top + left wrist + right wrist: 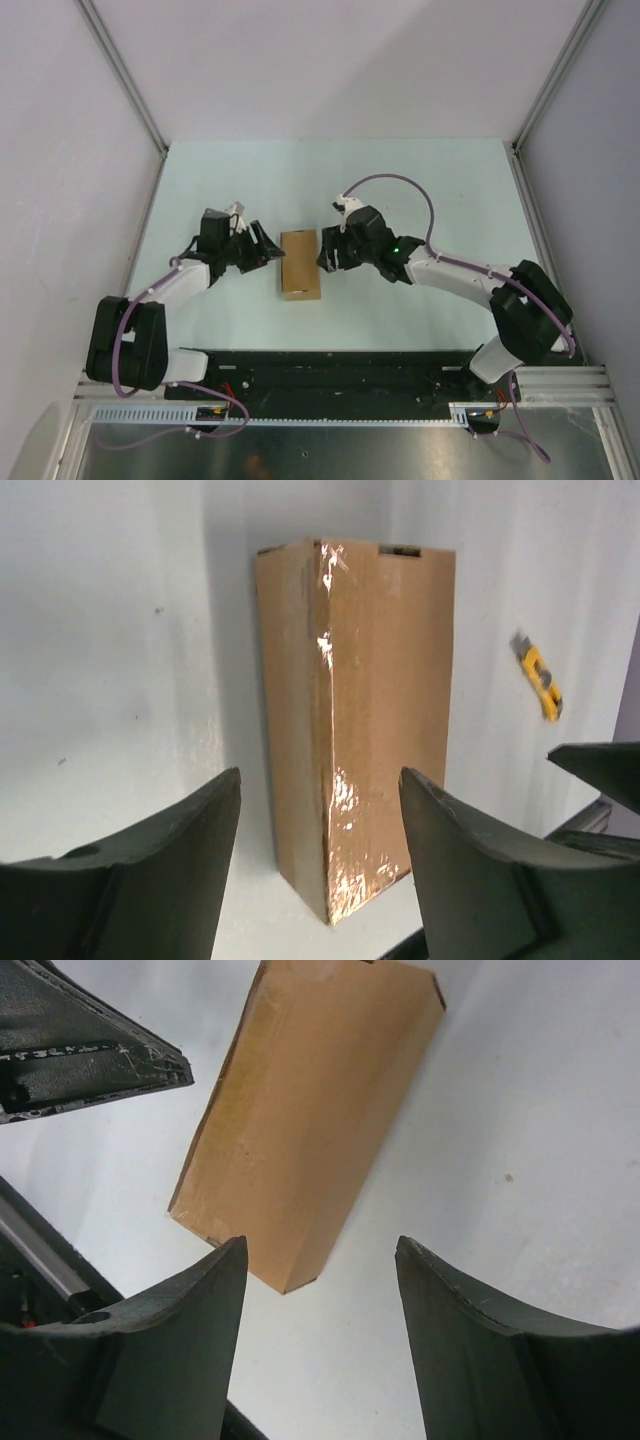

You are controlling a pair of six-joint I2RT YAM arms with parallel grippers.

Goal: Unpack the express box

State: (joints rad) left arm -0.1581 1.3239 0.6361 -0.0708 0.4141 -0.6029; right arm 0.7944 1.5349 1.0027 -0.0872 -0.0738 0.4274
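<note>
The express box (300,265), a small oblong brown carton, lies flat on the pale table between my two grippers. My left gripper (262,250) is just left of it and open. In the left wrist view the box (360,710) stands ahead of the open left gripper (320,780), its taped edge shining, with nothing between the fingers. My right gripper (325,250) hovers at the box's right side, also open. In the right wrist view the box (310,1120) lies ahead and slightly left of the empty right gripper (320,1245).
A yellow-and-black utility knife (540,677) lies on the table beyond the box. White walls with metal posts (120,80) enclose the table. A black rail (330,375) runs along the near edge by the arm bases.
</note>
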